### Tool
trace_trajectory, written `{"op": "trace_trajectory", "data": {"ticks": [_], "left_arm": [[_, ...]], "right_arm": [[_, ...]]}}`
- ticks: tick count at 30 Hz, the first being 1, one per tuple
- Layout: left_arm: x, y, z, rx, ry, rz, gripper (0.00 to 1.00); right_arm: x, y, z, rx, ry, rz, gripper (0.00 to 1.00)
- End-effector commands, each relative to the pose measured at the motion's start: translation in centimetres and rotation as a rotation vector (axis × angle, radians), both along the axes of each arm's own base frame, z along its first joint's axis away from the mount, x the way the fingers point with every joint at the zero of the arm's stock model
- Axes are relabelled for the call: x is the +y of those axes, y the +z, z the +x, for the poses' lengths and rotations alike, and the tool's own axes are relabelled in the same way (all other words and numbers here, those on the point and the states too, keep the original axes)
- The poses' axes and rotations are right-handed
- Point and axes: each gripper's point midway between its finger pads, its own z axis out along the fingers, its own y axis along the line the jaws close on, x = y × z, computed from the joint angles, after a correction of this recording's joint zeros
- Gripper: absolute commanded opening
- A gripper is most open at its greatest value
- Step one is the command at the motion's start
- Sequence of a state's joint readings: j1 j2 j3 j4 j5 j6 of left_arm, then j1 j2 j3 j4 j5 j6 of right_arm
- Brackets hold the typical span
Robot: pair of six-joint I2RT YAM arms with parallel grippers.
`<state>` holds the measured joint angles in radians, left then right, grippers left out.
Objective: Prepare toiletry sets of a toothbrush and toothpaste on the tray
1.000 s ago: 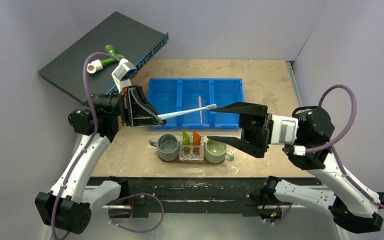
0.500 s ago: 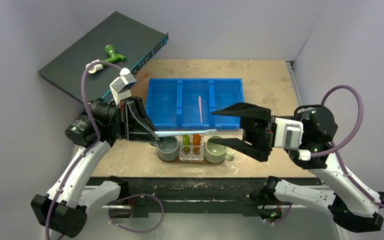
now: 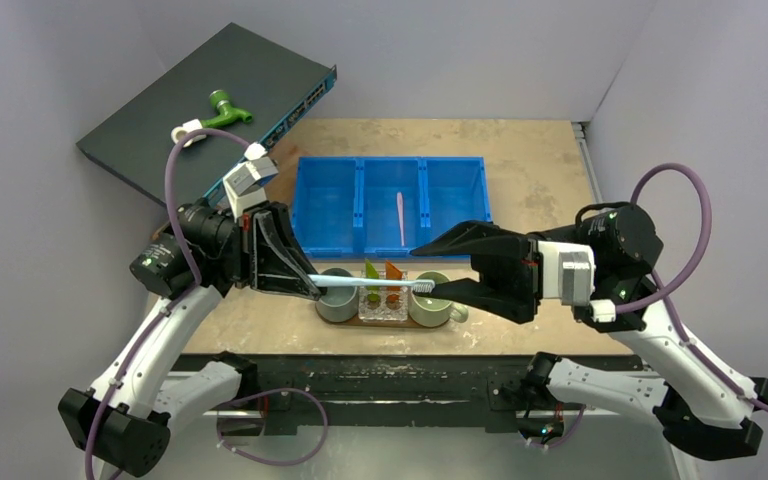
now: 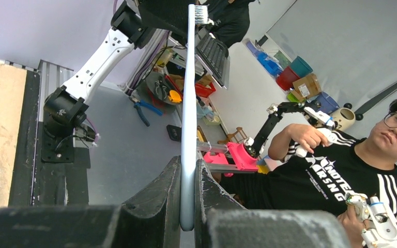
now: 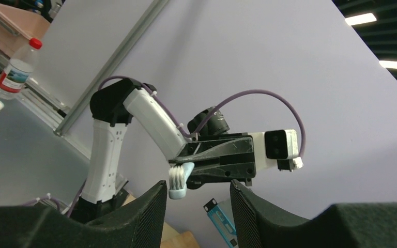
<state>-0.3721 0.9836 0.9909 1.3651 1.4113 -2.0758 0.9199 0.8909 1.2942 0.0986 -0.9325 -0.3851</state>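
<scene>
Between the left fingers [image 4: 152, 209], toothbrush [image 4: 188, 113] clamped.

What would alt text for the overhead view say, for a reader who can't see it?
The left hand holds a pale blue toothbrush level by its handle, its bristle end reaching between the open fingers of the right hand. Below it stand two mugs flanking a green tube and an orange tube; behind, a pink toothbrush lies in a blue bin.

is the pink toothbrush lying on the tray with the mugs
No, the pink toothbrush lies in the middle compartment of the blue bin.
</scene>
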Motion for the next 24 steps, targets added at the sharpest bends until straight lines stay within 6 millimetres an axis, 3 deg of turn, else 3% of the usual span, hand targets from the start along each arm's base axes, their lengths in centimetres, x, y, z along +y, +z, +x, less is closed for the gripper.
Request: {"op": "trace_trajectory", "data": {"ticks": [1,15,24], "left_arm": [[0.21,0.57,-0.76,-0.091,-0.004,-0.038,0.00],[0.18,0.47,-0.70,-0.095,-0.005,-0.037,0.00],[0.18,0.43,-0.71,-0.096,-0.005,-0.037,0.00]], "right_arm": [[-0.87,1.01,-1.49,-0.052,0.054,0.005,0.48],[-0.35,0.35,-1.93,-0.048,0.113,-0.030,0.31],[-0.27,0.30,-1.97,-0.049,0.120,-0.034,0.24]]}}
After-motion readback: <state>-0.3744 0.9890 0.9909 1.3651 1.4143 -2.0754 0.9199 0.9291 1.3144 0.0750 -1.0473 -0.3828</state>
